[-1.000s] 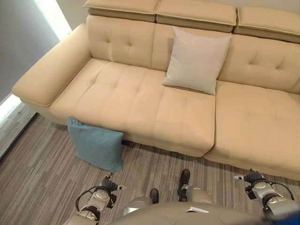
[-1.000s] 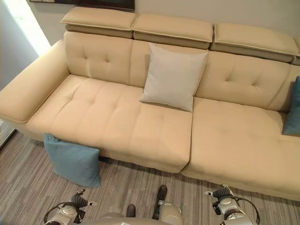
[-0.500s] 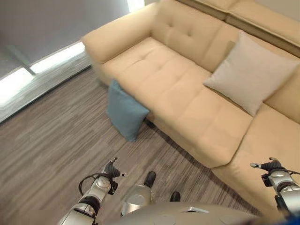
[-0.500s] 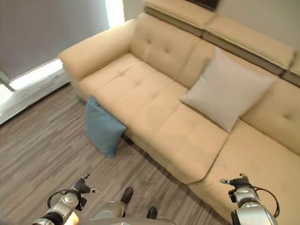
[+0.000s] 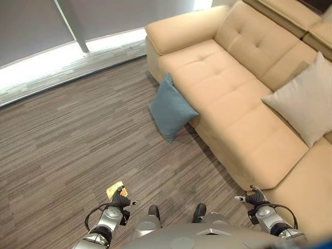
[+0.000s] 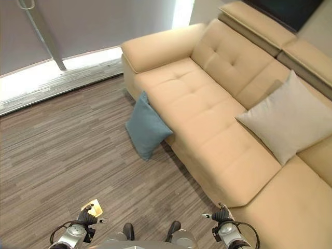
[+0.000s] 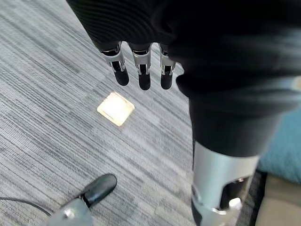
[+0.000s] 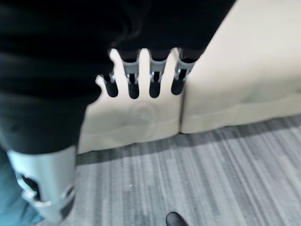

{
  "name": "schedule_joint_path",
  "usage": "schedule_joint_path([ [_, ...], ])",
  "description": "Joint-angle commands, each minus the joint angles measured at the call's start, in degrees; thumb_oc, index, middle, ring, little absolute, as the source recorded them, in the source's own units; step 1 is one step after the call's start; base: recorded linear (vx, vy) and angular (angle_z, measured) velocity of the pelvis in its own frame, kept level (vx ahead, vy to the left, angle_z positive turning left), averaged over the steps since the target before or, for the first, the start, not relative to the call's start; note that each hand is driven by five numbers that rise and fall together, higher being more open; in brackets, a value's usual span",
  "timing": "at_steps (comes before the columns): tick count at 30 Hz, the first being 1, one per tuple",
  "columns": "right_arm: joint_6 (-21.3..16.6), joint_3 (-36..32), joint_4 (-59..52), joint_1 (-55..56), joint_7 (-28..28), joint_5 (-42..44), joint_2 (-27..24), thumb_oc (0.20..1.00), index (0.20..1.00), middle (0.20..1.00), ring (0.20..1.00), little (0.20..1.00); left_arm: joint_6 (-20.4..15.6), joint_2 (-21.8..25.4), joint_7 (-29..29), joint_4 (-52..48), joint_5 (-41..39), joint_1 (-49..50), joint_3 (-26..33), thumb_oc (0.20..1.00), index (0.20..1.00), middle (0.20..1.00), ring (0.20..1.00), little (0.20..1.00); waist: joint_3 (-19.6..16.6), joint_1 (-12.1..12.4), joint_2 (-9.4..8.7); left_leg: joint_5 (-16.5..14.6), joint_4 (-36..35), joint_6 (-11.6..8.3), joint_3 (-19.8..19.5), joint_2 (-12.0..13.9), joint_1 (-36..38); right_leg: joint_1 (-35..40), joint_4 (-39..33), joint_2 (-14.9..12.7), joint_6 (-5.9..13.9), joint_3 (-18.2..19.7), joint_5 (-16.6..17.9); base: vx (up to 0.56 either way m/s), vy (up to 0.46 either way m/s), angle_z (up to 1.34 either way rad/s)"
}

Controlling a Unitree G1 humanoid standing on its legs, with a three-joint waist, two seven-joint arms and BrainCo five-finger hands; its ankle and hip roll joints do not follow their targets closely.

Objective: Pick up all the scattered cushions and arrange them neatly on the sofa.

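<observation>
Camera swung left since 1 s ago; cushions unmoved. Blue cushion [image 5: 170, 108] on floor [image 5: 67, 140], leaning against sofa [image 5: 228, 93] front. Grey cushion [image 5: 303, 101] upright on seat against backrest. Left hand [image 7: 141, 66] and right hand [image 8: 141, 77] hang low, fingers straight, holding nothing. Yellow card [image 7: 115, 108] on floor below left hand.

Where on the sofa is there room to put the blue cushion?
The sofa seat is bare from the armrest to the beige cushion, which leans on the backrest. The blue cushion stands on the floor against the sofa's front.
</observation>
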Motion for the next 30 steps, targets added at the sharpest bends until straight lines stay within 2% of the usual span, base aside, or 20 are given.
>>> schedule_joint_path([
  [1,0.4,3.7,-0.05,-0.29,-0.3,-1.92,-0.36,1.0,1.0,1.0,1.0,1.0,-0.26,1.2,1.19,1.6,-0.58,-0.54,-0.57,1.0,1.0,1.0,1.0,1.0,1.47,-2.22,1.4,-2.22,0.5,-0.73,-9.78,-1.02,-2.07,0.3,-2.37,8.03,0.88,13.88,-3.04,0.09,0.048,1.27],
  [3,0.24,3.85,-0.83,1.07,-0.5,-1.24,-0.42,1.0,1.0,1.0,1.0,1.0,-0.31,1.48,1.62,2.35,-0.24,-0.41,-0.63,1.0,1.0,1.0,1.0,1.0,1.85,-3.17,1.32,-1.45,0.08,-0.76,-14.4,-2.61,-2.3,-0.31,-3.31,11.22,1.15,21.96,-2.31,0.09,-0.002,1.86],
  [5,0.01,4.14,-1.37,1.81,-0.41,-0.93,-0.28,1.0,1.0,1.0,1.0,1.0,-0.27,1.59,1.88,3.0,0.14,-0.31,-1.0,1.0,1.0,1.0,1.0,1.0,2.05,-3.39,0.94,-1.11,-0.1,-1.08,-16.0,-3.0,-2.4,0.4,-5.0,11.54,0.51,22.29,-2.14,0.06,-0.075,1.17],
  [7,-0.31,3.92,-1.6,2.37,-0.47,-0.62,-0.19,1.0,1.0,1.0,1.0,1.0,-0.25,1.34,1.93,3.34,-0.2,-0.2,-0.91,1.0,1.0,1.0,1.0,1.0,1.72,-3.45,0.59,-0.63,-0.26,-2.19,-17.63,-3.18,-3.04,1.51,-7.65,11.41,0.41,20.33,-1.6,0.1,-0.173,1.12],
  [10,-0.89,3.04,-2.39,2.99,-0.52,-0.09,-0.69,1.0,1.0,1.0,1.0,1.0,0.0,0.38,1.9,4.01,-0.69,0.15,-0.55,1.0,1.0,1.0,1.0,1.0,1.68,-3.79,0.25,-1.47,1.91,-2.97,-17.05,-2.96,-3.92,3.87,-9.53,10.15,0.12,15.82,-1.69,0.09,-0.126,1.09],
  [12,-0.87,2.45,-2.48,3.53,-0.5,0.24,-0.76,1.0,1.0,1.0,1.0,1.0,0.2,0.06,1.95,4.27,-0.81,0.12,-0.61,1.0,1.0,1.0,1.0,1.0,1.73,-4.23,0.04,-1.49,3.35,-3.33,-14.29,-2.22,-4.84,4.75,-9.91,9.57,0.04,13.68,-2.18,0.0,-0.018,0.54],
  [13,-0.87,2.45,-2.48,3.53,-0.5,0.24,-0.76,1.0,1.0,1.0,1.0,1.0,0.21,0.06,1.95,4.26,-0.82,0.12,-0.61,1.0,1.0,1.0,1.0,1.0,1.72,-4.28,0.05,-1.56,3.47,-3.34,-14.33,-2.22,-4.92,4.75,-9.93,9.57,0.04,13.63,-2.18,0.02,0.014,0.66],
  [14,-0.78,2.2,-2.37,3.8,-0.46,0.47,-0.78,1.0,1.0,1.0,1.0,1.0,0.33,-0.18,2.03,4.13,-0.79,0.32,-0.65,1.0,1.0,1.0,1.0,1.0,1.39,-4.76,0.09,-1.17,3.53,-3.29,-10.4,-1.18,-5.34,5.4,-10.53,9.25,0.17,12.17,-2.19,0.04,0.027,0.63],
  [15,-0.61,2.25,-1.92,3.75,-0.45,0.5,-0.73,1.0,1.0,1.0,1.0,1.0,0.38,-0.13,2.01,4.23,-0.73,0.43,-0.57,1.0,1.0,1.0,1.0,1.0,1.12,-4.85,0.1,-0.92,3.41,-3.18,-8.83,-0.86,-5.43,5.83,-10.91,9.2,0.21,11.76,-2.12,0.04,0.028,0.56],
  [16,-0.62,2.26,-1.9,3.74,-0.45,0.5,-0.72,1.0,1.0,1.0,1.0,1.0,0.39,-0.13,2.01,4.23,-0.73,0.44,-0.56,1.0,1.0,1.0,1.0,1.0,1.1,-4.84,0.1,-0.93,3.42,-3.19,-8.81,-0.86,-5.45,5.83,-10.94,9.2,0.21,11.78,-2.09,0.06,0.047,0.51],
  [17,-0.36,2.6,-1.35,3.52,-0.42,0.45,-0.65,1.0,1.0,1.0,1.0,1.0,0.46,0.0,2.03,4.05,-0.9,0.57,-0.49,1.0,1.0,1.0,1.0,1.0,0.85,-4.89,-0.04,-0.27,3.67,-3.12,-6.9,-0.3,-6.15,6.19,-11.24,9.11,0.35,11.56,-2.04,0.03,0.038,0.37],
  [21,-0.06,2.93,-1.22,2.84,-0.42,0.18,0.03,1.0,1.0,1.0,1.0,1.0,0.91,0.44,1.88,4.43,-0.79,1.26,0.51,1.0,1.0,1.0,1.0,1.0,-0.1,-4.43,-0.27,-0.84,1.52,-2.46,-6.71,-0.27,-5.01,6.04,-10.13,9.45,0.51,12.34,-2.67,0.11,0.101,-0.11],
  [22,0.03,3.42,-1.66,2.43,-0.42,-0.16,0.39,1.0,1.0,1.0,1.0,1.0,1.17,0.94,1.95,4.76,-0.68,1.7,1.18,1.0,1.0,1.0,1.0,1.0,-0.34,-4.21,-0.48,-1.15,0.98,-1.95,-6.84,-0.44,-4.26,5.63,-7.92,9.25,0.78,13.25,-2.97,0.21,0.302,-0.29],
  [23,0.21,3.87,-2.62,2.25,-0.21,-0.45,0.87,1.0,1.0,1.0,1.0,1.0,1.1,1.5,2.02,4.48,-0.7,1.61,1.51,1.0,1.0,1.0,1.0,1.0,0.04,-3.73,-0.33,-1.43,-0.18,-0.97,-7.22,-0.83,-2.76,3.48,-1.47,8.77,1.63,14.61,-2.86,0.17,0.269,-0.62],
  [24,0.23,3.86,-2.64,2.25,-0.2,-0.45,0.87,1.0,1.0,1.0,1.0,1.0,1.1,1.5,2.02,4.48,-0.7,1.6,1.51,1.0,1.0,1.0,1.0,1.0,0.04,-3.67,-0.36,-1.41,-0.24,-0.95,-7.15,-0.87,-2.73,3.35,-1.25,8.73,1.65,14.69,-2.97,0.15,0.354,-0.51],
  [25,0.37,4.24,-3.16,1.91,-0.22,-0.6,1.21,1.0,1.0,1.0,1.0,1.0,1.21,2.32,2.27,3.82,-0.77,0.89,1.31,1.0,1.0,1.0,1.0,1.0,1.4,-4.1,0.3,-1.45,-0.97,0.3,-8.06,-1.06,-1.48,-1.42,9.13,8.71,2.54,16.64,-0.17,0.15,0.274,-0.48],
  [26,0.4,4.39,-3.09,1.72,0.01,-0.64,1.3,1.0,1.0,1.0,1.0,1.0,1.07,2.41,2.12,3.61,-1.0,0.64,1.29,1.0,1.0,1.0,1.0,1.0,1.88,-4.37,0.94,-1.95,-1.67,0.5,-8.5,-1.05,0.24,-4.32,12.24,9.06,2.24,17.06,0.33,0.2,0.306,-0.03],
  [27,0.52,4.44,-2.93,1.72,0.02,-0.64,1.19,1.0,1.0,1.0,1.0,1.0,1.08,2.35,2.13,3.45,-1.18,0.64,1.29,1.0,1.0,1.0,1.0,1.0,2.13,-4.48,1.13,-2.11,-2.03,0.62,-8.83,-1.28,1.14,-5.27,11.88,9.27,1.97,17.08,0.44,0.29,0.191,-0.14],
  [28,0.68,4.58,-2.22,1.38,0.08,-0.63,0.95,1.0,1.0,1.0,1.0,1.0,1.03,2.08,1.94,3.58,-1.43,0.61,1.04,1.0,1.0,1.0,1.0,1.0,2.31,-4.87,1.55,-2.61,-2.84,0.69,-9.63,-1.74,2.68,-7.16,8.24,9.81,1.23,16.18,0.32,0.27,0.114,-0.04],
  [30,0.92,4.62,-1.69,1.01,0.2,-0.72,0.75,1.0,1.0,1.0,1.0,1.0,0.97,1.78,1.78,4.21,-1.35,0.34,0.71,1.0,1.0,1.0,1.0,1.0,2.77,-5.61,1.63,-3.39,-2.89,0.71,-10.49,-2.47,3.86,-8.54,3.97,10.71,1.14,14.95,1.45,0.28,0.086,-0.05],
])
